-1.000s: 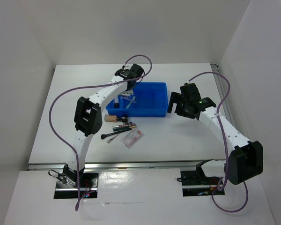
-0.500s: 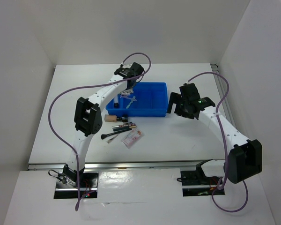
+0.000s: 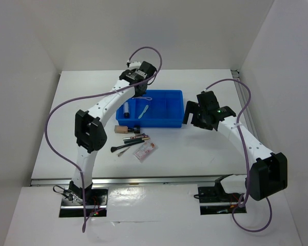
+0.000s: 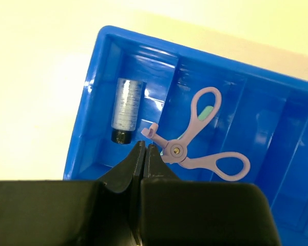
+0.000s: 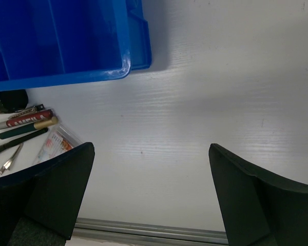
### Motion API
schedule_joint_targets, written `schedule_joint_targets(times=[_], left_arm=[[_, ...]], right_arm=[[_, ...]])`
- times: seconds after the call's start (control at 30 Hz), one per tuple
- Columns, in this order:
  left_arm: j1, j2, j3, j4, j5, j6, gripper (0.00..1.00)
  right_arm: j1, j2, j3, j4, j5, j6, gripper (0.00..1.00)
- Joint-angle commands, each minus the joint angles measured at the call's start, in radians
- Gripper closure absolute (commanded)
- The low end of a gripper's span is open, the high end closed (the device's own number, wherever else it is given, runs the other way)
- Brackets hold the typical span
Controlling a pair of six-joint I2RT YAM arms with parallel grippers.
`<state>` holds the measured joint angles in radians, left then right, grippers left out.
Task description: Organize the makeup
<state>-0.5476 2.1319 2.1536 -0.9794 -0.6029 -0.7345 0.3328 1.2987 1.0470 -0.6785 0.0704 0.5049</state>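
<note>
The left arm has pulled up and back from the tray (image 3: 167,97). A second ago its claw was low over the tray's left part, right at the lilac piece (image 4: 197,141). Now that piece hangs from the claw, clear of the tray floor. So the pick seems finished. Just to its left, in the tray's end compartment, lies a small tube (image 4: 126,108).

The left claw (image 4: 145,148) hangs above the tray's left part with its two fingers pressed together, hardly a gap between them, and the lilac piece is pinched.

The right claw (image 5: 151,189) has not moved. It is spread wide over the bare table just right of the tray, and it holds and touches nothing.

The rest of the makeup is not yet sorted. It waits on the table just in front of the tray's left half:
- tan stub (image 3: 122,129), nearest the tray wall
- pencils (image 3: 136,137)
- brush (image 3: 124,147)
- packet (image 3: 145,150), farthest from the tray

By this, the task looks less than half done. The next pick probably comes from this group, and the left claw must first open for it.
</note>
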Motion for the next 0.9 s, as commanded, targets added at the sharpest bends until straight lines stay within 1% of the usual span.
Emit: schedule_joint_targets(times=[0.0,0.03,0.07,0.13,0.17,0.2,0.27,0.3,0.37,0.4,0.5,0.63,0.7,0.77,0.83,0.87], left_arm=[[-0.034,0.040,0.063,-0.091,-0.141,-0.113,1.00],[-0.043,0.061,0.089,-0.137,-0.185,-0.158,1.00],[-0.043,0.081,0.113,-0.180,-0.249,-0.240,1.00],[-0.043,0.106,0.132,-0.226,-0.308,-0.296,1.00],[-0.055,0.106,0.108,-0.217,-0.349,-0.318,1.00],[-0.055,0.096,0.059,-0.203,-0.362,-0.318,1.00],[-0.066,0.065,0.008,-0.148,-0.391,-0.331,1.00],[-0.077,0.065,-0.032,-0.133,-0.429,-0.341,1.00],[-0.086,0.054,-0.041,-0.133,-0.468,-0.374,1.00],[-0.086,0.074,-0.020,-0.157,-0.480,-0.402,1.00],[-0.095,0.134,0.047,-0.249,-0.489,-0.483,1.00],[-0.135,0.190,0.147,-0.314,-0.509,-0.505,1.00],[-0.144,0.209,0.167,-0.326,-0.483,-0.487,1.00],[-0.153,0.223,0.176,-0.343,-0.449,-0.511,1.00],[-0.153,0.235,0.176,-0.378,-0.449,-0.558,1.00],[-0.153,0.244,0.176,-0.378,-0.449,-0.559,1.00]], right_arm=[[-0.006,-0.001,0.018,-0.024,-0.004,0.001,0.00],[-0.006,-0.001,0.018,-0.024,-0.004,0.001,0.00],[-0.006,-0.001,0.018,-0.024,-0.004,0.001,0.00],[-0.006,-0.010,0.018,-0.024,-0.004,0.001,0.00],[-0.006,-0.010,0.018,-0.024,-0.004,0.001,0.00],[-0.006,-0.010,0.018,-0.024,-0.004,0.001,0.00],[-0.006,-0.010,0.018,-0.024,-0.004,-0.008,0.00],[-0.006,-0.019,0.009,-0.024,-0.004,-0.008,0.00],[-0.006,-0.019,0.008,-0.024,-0.004,-0.008,0.00],[-0.006,-0.019,-0.001,-0.024,-0.017,-0.008,0.00],[-0.006,-0.019,-0.001,-0.024,-0.017,-0.008,0.00],[-0.006,-0.019,-0.001,-0.033,-0.017,-0.008,0.00],[-0.006,-0.019,-0.001,-0.042,-0.017,-0.017,0.00],[-0.006,-0.019,-0.001,-0.043,-0.017,-0.017,0.00],[-0.006,-0.019,-0.001,-0.043,-0.026,-0.017,0.00],[-0.006,-0.019,-0.001,-0.053,-0.026,-0.017,0.00]])
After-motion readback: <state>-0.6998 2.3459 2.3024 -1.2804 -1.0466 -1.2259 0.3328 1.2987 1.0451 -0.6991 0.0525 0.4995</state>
